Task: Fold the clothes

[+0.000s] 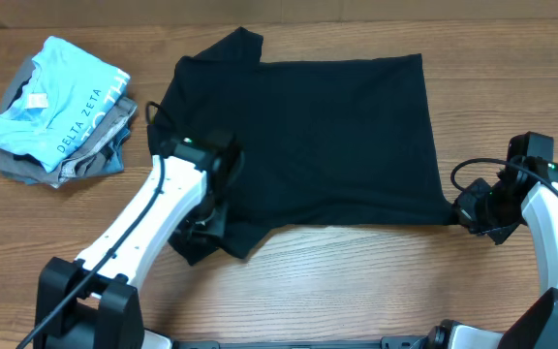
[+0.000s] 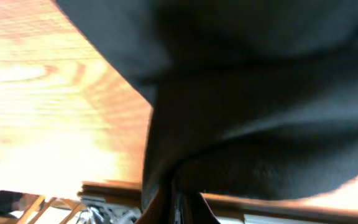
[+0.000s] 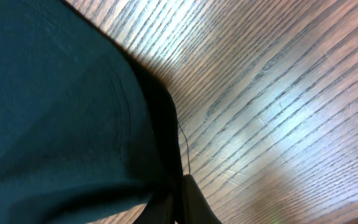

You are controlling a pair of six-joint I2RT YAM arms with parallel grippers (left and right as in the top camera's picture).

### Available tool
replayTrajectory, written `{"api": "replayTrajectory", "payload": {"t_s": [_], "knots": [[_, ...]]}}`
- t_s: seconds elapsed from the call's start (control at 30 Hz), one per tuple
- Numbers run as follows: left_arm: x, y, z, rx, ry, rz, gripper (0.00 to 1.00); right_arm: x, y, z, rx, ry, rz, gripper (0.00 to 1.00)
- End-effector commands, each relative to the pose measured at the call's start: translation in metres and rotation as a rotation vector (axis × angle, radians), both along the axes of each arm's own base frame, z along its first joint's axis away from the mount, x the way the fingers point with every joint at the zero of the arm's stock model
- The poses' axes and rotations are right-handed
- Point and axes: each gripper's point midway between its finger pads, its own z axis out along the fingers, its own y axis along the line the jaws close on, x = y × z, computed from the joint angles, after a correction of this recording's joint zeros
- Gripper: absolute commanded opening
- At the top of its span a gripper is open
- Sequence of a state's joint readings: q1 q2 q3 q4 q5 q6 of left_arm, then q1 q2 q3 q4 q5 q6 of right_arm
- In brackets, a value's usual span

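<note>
plain black T-shirt [image 1: 327, 136], light blue garment [image 1: 61, 107], seemingly grey garments [image 1: 90, 160]

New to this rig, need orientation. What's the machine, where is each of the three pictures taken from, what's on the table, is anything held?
Two robot arms work at a wooden table. One picture looks down from above; the other two come from a camera on each wrist.

A black T-shirt lies spread out, with a pile of folded clothes at the far left.

The left end effector is shut on the shirt's near left corner. The right end effector is shut on its near right corner.
</note>
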State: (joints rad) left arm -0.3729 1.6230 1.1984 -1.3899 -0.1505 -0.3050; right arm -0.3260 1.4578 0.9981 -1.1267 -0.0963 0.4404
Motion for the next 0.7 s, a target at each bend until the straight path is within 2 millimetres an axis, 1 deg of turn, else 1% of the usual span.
{"api": "replayTrajectory", "payload": {"t_s": [0.0, 0.1, 0.13, 0.17, 0.23, 0.3, 0.37, 0.43, 0.53, 0.67], "knots": [[0.026, 0.031, 0.019, 0.118, -0.119, 0.041, 0.04, 0.01, -0.008, 0.011, -0.034, -0.046, -0.008, 0.04], [0.043, 0.04, 0.034, 0.12, -0.179, 0.07, 0.04, 0.013, -0.009, 0.011, -0.036, -0.057, -0.009, 0.04], [0.048, 0.041, 0.038, 0.113, -0.194, 0.069, 0.04, 0.014, -0.008, 0.011, -0.031, -0.06, -0.008, 0.04], [0.057, 0.041, 0.045, 0.101, -0.223, 0.057, 0.04, 0.017, -0.005, 0.012, -0.013, -0.077, -0.005, 0.04], [0.065, 0.039, 0.051, 0.089, -0.251, 0.034, 0.04, 0.022, -0.001, 0.013, 0.012, -0.102, 0.001, 0.04], [0.071, 0.038, 0.053, 0.081, -0.266, 0.004, 0.04, 0.027, 0.007, 0.015, 0.058, -0.128, 0.006, 0.04], [0.074, 0.037, 0.054, 0.077, -0.274, -0.012, 0.04, 0.03, 0.01, 0.017, 0.077, -0.143, 0.008, 0.04], [0.076, 0.037, 0.054, 0.077, -0.279, -0.028, 0.04, 0.035, 0.008, 0.017, 0.072, -0.164, 0.01, 0.04], [0.086, 0.04, 0.056, 0.104, -0.314, -0.054, 0.04, 0.046, 0.005, 0.02, 0.057, -0.208, 0.012, 0.04], [0.106, 0.04, 0.06, 0.12, -0.392, -0.097, 0.04, 0.058, 0.001, 0.023, 0.04, -0.26, 0.015, 0.04]]}}
